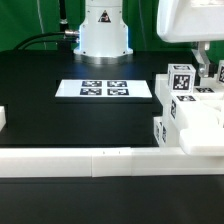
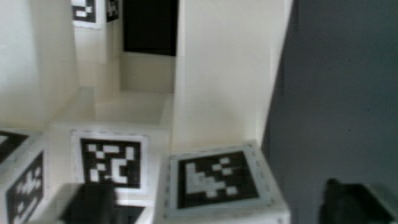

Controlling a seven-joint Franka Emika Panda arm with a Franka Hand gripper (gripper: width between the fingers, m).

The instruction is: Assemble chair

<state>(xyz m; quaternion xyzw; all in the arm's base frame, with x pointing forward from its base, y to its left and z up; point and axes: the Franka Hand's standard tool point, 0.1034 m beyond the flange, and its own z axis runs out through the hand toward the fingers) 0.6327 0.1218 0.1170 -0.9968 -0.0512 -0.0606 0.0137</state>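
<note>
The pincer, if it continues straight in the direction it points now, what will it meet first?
Most likely the tagged white chair pieces directly ahead of the open pincer; the wrist view shows their tagged faces between its fingertips. How far off they are is unclear.

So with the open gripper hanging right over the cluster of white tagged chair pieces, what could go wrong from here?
1. The open gripper hangs close above the chunky white plastic chair pieces; its dark fingertips could knock a piece aside while descending.
2. The pieces sit packed tightly together against the long low white border wall, so the fingers may pinch two pieces or find no gap.
</note>
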